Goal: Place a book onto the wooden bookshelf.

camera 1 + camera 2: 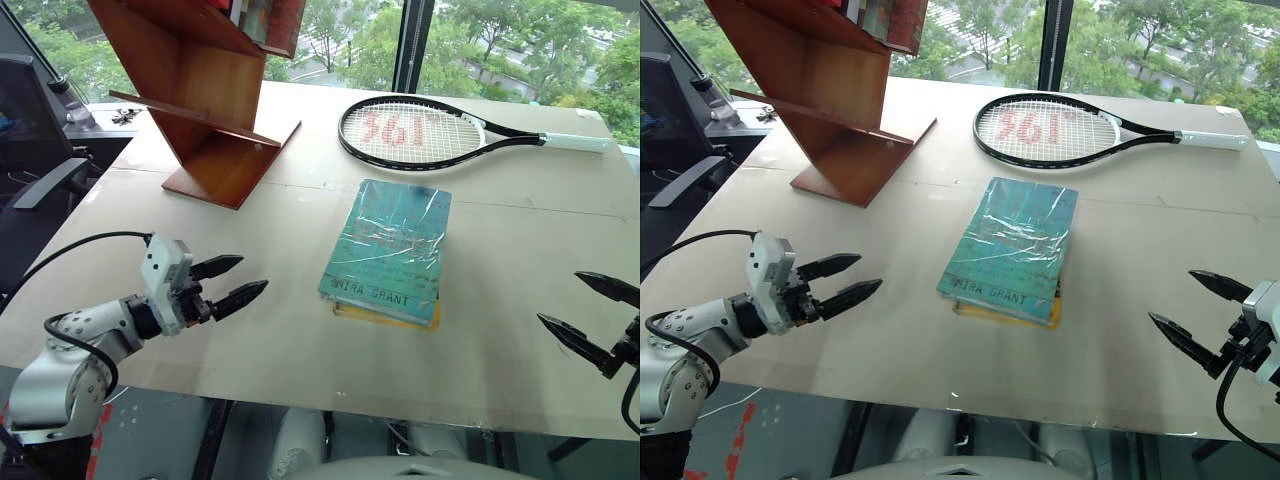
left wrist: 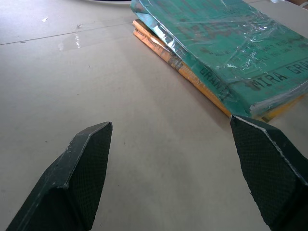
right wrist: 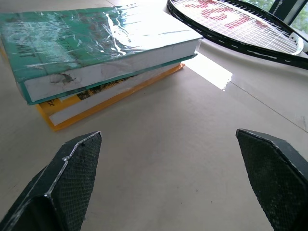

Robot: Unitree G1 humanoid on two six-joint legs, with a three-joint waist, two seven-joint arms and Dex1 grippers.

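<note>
left gripper (image 1: 232, 283): fingers spread wide, nothing in them, hovering over the table (image 1: 300, 340) off the book's left side and aimed at it.
right gripper (image 1: 1198, 312): same deal, wide open and empty, out past the book's right side, pointing in at it.
the book (image 1: 388, 246): teal, shiny plastic wrap, lying flat mid-table between the two grippers. It sits right on top of a yellow book (image 3: 103, 98), so it's a stack of two.
the wooden bookshelf (image 1: 205, 90): far left corner of the table, reddish zigzag boards on a flat base. Well apart from the book.
tennis racket (image 1: 420, 132): lying flat behind the books, not in the way as far as I can tell.
step: looks like pre-grasp, nothing picked up yet.
next move: I'd guess both grippers close in on the book's side edges, staying high enough to catch only the teal one and leave the yellow one behind. Then lift and carry it back-left to the shelf.
</note>
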